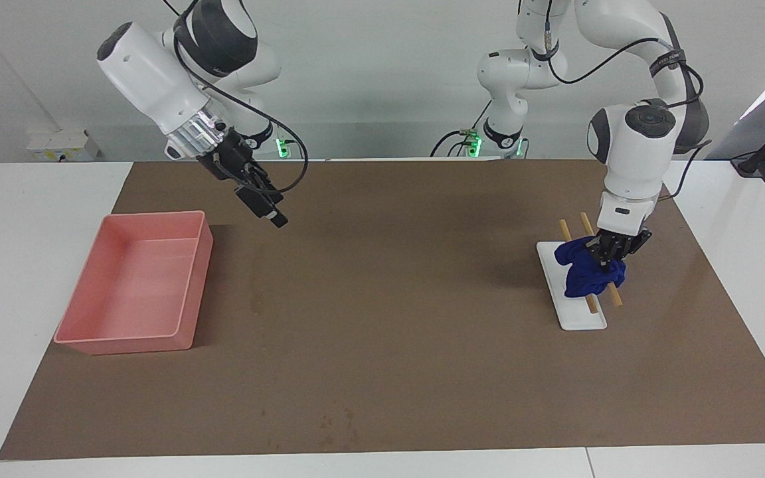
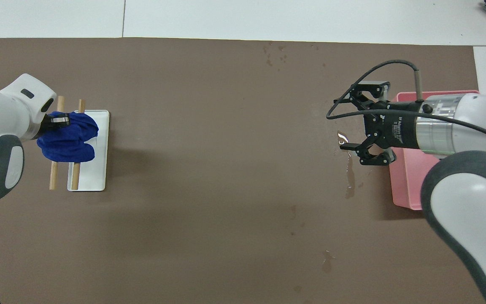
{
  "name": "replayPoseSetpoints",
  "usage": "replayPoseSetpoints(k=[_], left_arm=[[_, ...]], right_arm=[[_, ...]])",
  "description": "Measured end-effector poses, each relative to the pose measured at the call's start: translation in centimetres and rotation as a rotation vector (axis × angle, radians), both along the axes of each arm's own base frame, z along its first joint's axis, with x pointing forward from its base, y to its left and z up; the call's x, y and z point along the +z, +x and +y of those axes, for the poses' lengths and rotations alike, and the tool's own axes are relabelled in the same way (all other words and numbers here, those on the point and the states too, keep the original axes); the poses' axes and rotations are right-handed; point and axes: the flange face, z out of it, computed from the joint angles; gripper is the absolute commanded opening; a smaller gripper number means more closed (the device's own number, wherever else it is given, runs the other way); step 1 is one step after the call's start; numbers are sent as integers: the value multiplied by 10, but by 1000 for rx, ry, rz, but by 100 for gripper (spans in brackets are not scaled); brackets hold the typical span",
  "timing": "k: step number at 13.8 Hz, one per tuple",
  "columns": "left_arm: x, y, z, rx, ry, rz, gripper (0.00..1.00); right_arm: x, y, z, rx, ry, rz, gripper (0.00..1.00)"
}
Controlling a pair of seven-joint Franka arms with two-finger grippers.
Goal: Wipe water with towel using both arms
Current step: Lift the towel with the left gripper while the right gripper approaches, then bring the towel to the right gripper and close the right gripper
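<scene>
The dark blue towel (image 1: 582,279) (image 2: 74,143) lies bunched over two wooden sticks (image 2: 53,177) on a small white tray (image 1: 578,315) (image 2: 97,177) at the left arm's end of the table. My left gripper (image 1: 605,257) (image 2: 59,121) points down into the towel's top and is shut on it. My right gripper (image 1: 275,218) (image 2: 343,124) hangs open and holds nothing. It is in the air over a shiny water puddle (image 2: 343,142) beside the pink tray (image 1: 133,285) (image 2: 405,185). A wet streak (image 2: 349,179) runs from the puddle toward the robots.
A brown mat (image 1: 396,318) covers most of the table. Small wet spots (image 2: 326,261) lie nearer to the robots, others (image 2: 274,52) farther away. In the overhead view the right arm hides much of the pink tray.
</scene>
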Motion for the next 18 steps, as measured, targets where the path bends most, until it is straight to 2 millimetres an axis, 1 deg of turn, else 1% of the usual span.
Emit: replayPoseSetpoints(k=[2, 3, 4, 5, 7, 8, 10, 12, 14, 15, 17, 18], left_arm=[[32, 3, -4, 90, -92, 41, 0], [49, 4, -7, 155, -158, 50, 0], [65, 3, -10, 233, -211, 54, 0], [78, 1, -16, 321, -258, 61, 0], [96, -5, -41, 547, -400, 91, 0], [102, -10, -55, 673, -476, 121, 0], [109, -17, -83, 884, -587, 192, 0], [112, -23, -115, 1024, -658, 257, 0], [114, -27, -152, 1098, -711, 268, 0], [113, -29, -174, 1122, -744, 246, 0], [106, -37, -220, 1159, -819, 187, 0], [101, -42, -237, 1167, -848, 167, 0]], right_arm=[[-8, -7, 41, -73, 28, -11, 100], [-10, -9, 53, -109, 43, -13, 100], [-11, -10, 59, -140, 54, -11, 100], [-13, -10, 60, -164, 62, -3, 100], [-20, -11, 59, -175, 67, 11, 100], [-25, -13, 64, -180, 69, 4, 100], [-32, -19, 77, -198, 94, -6, 100], [-34, -23, 87, -200, 103, -10, 100], [-34, -27, 96, -201, 110, -2, 100], [-34, -30, 103, -203, 115, -3, 100], [-34, -37, 119, -186, 120, -4, 100], [-34, -39, 122, -179, 120, -4, 100]])
